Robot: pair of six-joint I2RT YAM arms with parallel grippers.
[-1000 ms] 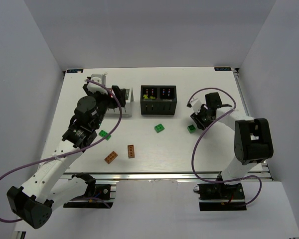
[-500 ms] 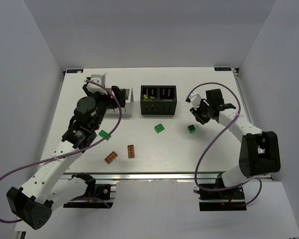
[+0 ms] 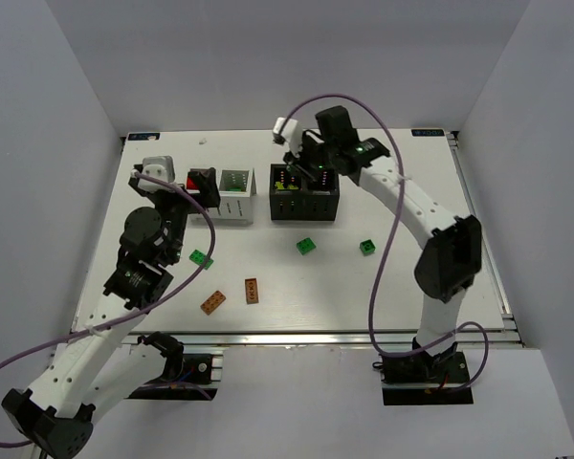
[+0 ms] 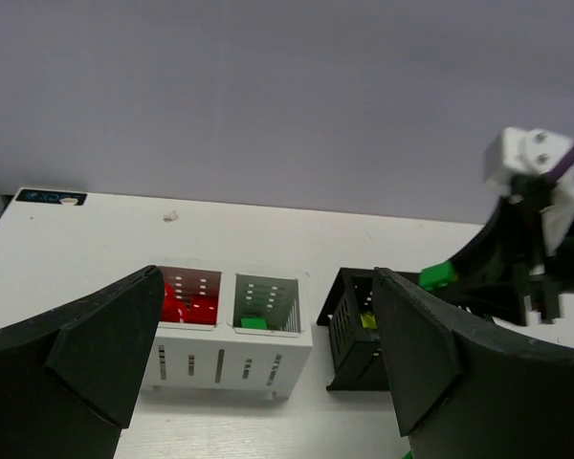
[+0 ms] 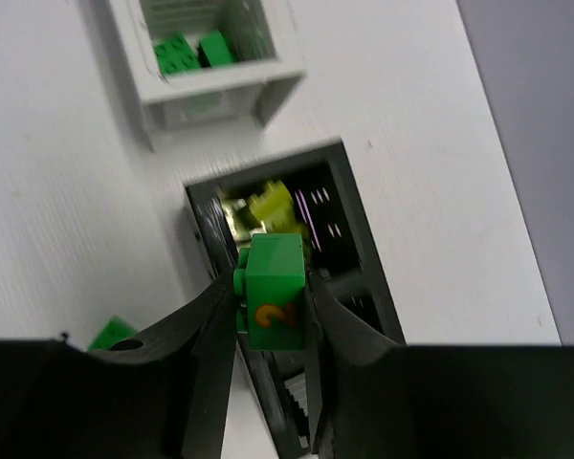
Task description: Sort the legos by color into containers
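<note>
Right gripper, clamped on green brick, swung far-left over black box; releasing here would likely mis-sort it among yellow-green bricks, not white box.

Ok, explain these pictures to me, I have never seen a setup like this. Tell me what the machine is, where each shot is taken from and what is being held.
These are two robot arms bolted to a white table. One picture looks down from a fixed camera above. The other two come from a small camera on each wrist. On the table stand a white box and a black box, with three loose green bricks and two brown-orange bricks in front of them. The right claw grips a green brick over the black box. The left claw is open and empty, facing the white box.
</note>
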